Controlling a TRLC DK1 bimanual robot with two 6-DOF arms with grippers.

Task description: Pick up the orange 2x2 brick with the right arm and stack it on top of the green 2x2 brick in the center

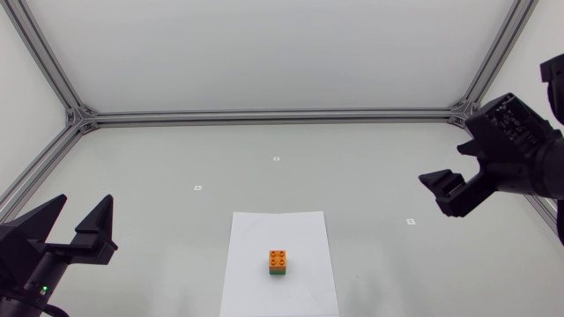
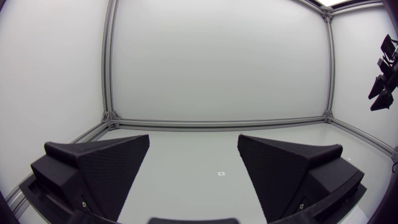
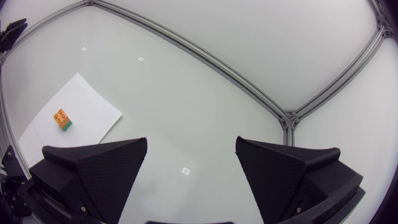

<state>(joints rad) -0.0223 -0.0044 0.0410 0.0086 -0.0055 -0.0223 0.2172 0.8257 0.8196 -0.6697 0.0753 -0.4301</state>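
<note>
The orange 2x2 brick (image 1: 278,258) sits stacked on the green 2x2 brick (image 1: 278,271) on a white paper sheet (image 1: 304,233) in the middle front of the table. From the right wrist view the orange brick (image 3: 60,116) and the green one (image 3: 66,126) under it lie far off beside my fingers. My right gripper (image 1: 448,195) hangs open above the table's right side, well away from the stack, nothing between its fingers. My left gripper (image 1: 82,222) stands open at the front left, empty. In the left wrist view my right gripper (image 2: 382,73) shows far off.
Small white markers dot the table (image 1: 197,187) (image 1: 276,159) (image 1: 410,221). An aluminium frame (image 1: 264,115) borders the back and sides of the table.
</note>
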